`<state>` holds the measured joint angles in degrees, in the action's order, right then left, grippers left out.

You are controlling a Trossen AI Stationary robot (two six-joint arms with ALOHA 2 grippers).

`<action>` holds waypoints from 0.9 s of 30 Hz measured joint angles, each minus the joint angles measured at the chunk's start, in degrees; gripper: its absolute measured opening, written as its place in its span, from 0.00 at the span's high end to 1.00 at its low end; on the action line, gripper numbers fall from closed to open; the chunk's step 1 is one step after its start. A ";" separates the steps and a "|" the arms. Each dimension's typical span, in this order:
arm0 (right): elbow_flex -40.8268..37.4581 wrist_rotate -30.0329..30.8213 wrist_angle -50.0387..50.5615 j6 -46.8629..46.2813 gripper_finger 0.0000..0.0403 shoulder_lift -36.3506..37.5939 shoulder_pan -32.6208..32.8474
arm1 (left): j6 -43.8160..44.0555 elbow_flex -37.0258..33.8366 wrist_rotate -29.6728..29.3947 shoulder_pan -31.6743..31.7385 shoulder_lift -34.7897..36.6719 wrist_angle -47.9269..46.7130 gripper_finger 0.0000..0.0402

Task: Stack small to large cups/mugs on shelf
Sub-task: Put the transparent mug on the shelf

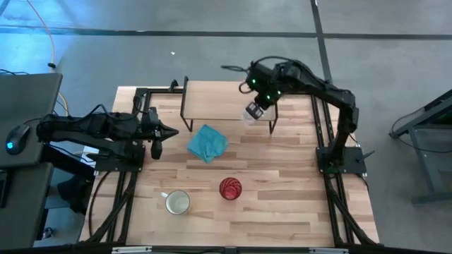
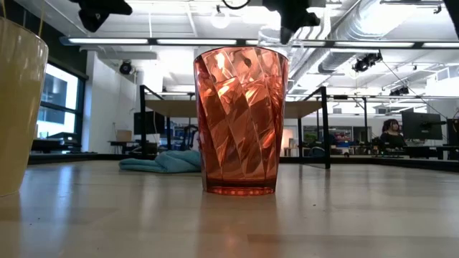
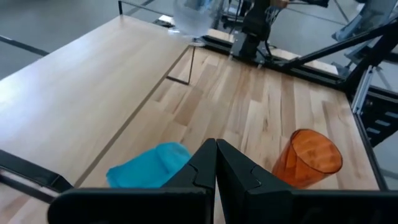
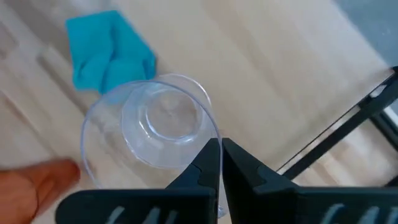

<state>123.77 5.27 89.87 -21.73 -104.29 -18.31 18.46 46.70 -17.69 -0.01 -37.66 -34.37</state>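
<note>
The small clear glass cup (image 1: 251, 113) is in my right gripper (image 1: 258, 106), over the near right part of the light-wood shelf (image 1: 219, 97). The right wrist view looks into the cup's mouth (image 4: 149, 134). The red tumbler (image 1: 230, 188) stands upright on its base on the table, big in the low view (image 2: 240, 118). The cream-yellow mug (image 1: 177, 202) stands to its left, mouth up. My left gripper (image 1: 157, 135) is shut and touches nothing, at the table's left side, left of the teal cloth (image 1: 207, 142). My right gripper holds the clear cup by its rim (image 4: 213, 138), the wall pinched between the two fingers. The fingers come from above, slanting from the table's right side. The cup hangs tilted below them, mouth toward the wrist camera; whether its base touches the shelf I cannot tell.
The teal cloth (image 3: 149, 165) lies crumpled on the table just in front of the shelf. The shelf's thin black legs (image 1: 272, 121) stand at its corners. Black frame rails (image 1: 325, 134) run along the table's left and right sides. Bare wood lies between the cloth and the tumbler.
</note>
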 joint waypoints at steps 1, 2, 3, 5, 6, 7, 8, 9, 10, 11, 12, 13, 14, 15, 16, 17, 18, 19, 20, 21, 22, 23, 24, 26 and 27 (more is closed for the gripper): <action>0.32 0.04 0.13 0.27 1.00 -0.46 -0.82 | 0.00 0.00 0.00 0.00 0.27 -0.03 1.00; 0.42 0.05 0.14 0.64 1.00 -0.80 -1.59 | 0.00 0.00 0.00 0.00 0.58 0.07 1.00; 0.42 0.05 0.14 0.95 1.00 -1.00 -2.39 | 0.00 0.00 0.00 0.00 0.89 0.02 1.00; -0.06 0.05 0.25 1.26 1.00 -1.07 -3.75 | 0.00 0.00 0.00 0.00 1.41 0.04 1.00; -0.22 0.05 0.28 1.37 1.00 -1.07 -4.47 | 0.00 0.00 0.00 -0.01 1.67 0.02 1.00; -0.41 0.03 0.14 1.76 1.00 -1.07 -5.07 | -0.03 0.00 0.00 0.00 1.94 -0.03 1.00; -0.49 0.05 0.22 2.10 1.00 -1.13 -5.68 | -0.08 0.00 0.00 0.00 2.19 -0.03 1.00; -0.51 0.04 0.20 2.32 1.00 -1.15 -6.26 | -0.18 0.00 0.00 0.00 2.38 -0.02 1.00; -0.51 0.05 0.19 2.37 1.00 -1.15 -6.85 | -0.45 0.00 -0.02 0.00 2.40 0.00 1.00; -0.51 0.04 0.19 2.56 1.00 -1.15 -7.46 | -0.68 0.00 -0.10 0.00 2.40 0.04 1.00; -0.51 0.03 0.19 2.68 1.00 -1.14 -8.05 | -1.03 0.00 -0.47 -0.01 2.40 0.02 1.00; -0.51 0.03 0.19 2.76 1.00 -1.13 -8.70 | -1.35 0.00 -0.82 0.00 2.47 0.00 1.00; -0.51 0.03 0.17 2.82 1.00 -1.15 -9.37 | -1.64 0.00 -0.94 -0.01 2.53 0.02 1.00; -0.51 0.03 0.17 3.10 1.00 -1.13 -10.00 | -1.89 0.00 -0.95 0.00 2.56 0.00 1.00; -0.51 0.03 0.18 3.52 1.00 -1.15 -10.59 | -2.09 0.00 -0.96 0.00 2.60 0.03 1.00; -0.51 0.05 0.17 3.77 1.00 -1.27 -11.13 | -2.30 0.00 -0.99 0.00 2.59 0.05 1.00; -0.51 0.05 0.17 3.85 1.00 -1.43 -11.66 | -2.66 0.00 -1.06 0.00 2.59 0.03 1.00; -0.54 0.02 0.17 4.09 1.00 -1.54 -12.21 | -2.99 0.00 -1.35 0.00 2.59 0.07 1.00; -0.55 0.01 0.16 4.26 1.00 -1.65 -12.66 | -3.06 0.00 -1.40 0.00 2.56 0.07 1.00; -0.55 0.01 0.14 4.26 1.00 -1.81 -12.97 | -3.08 0.00 -1.42 0.00 2.53 0.03 1.00; -0.55 0.00 0.17 4.26 1.00 -1.99 -13.27 | -3.08 0.00 -1.42 0.00 2.55 0.05 1.00; -0.55 0.01 0.17 4.53 1.00 -2.30 -13.59 | -3.08 0.00 -1.42 0.00 2.55 0.08 1.00; -0.55 -0.01 0.14 4.88 1.00 -2.64 -13.75 | -3.13 0.00 -1.42 0.00 2.59 0.14 1.00; -0.55 -0.24 0.13 5.30 1.00 -3.30 -13.86 | -3.19 0.00 -1.45 0.00 2.58 0.30 1.00; -0.55 -0.55 0.14 5.33 1.00 -3.59 -13.88 | -3.19 0.00 -1.49 0.00 2.57 0.31 1.00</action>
<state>123.22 4.72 90.02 -16.40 -107.89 -32.20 15.27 46.70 -19.19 -0.01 -35.09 -34.06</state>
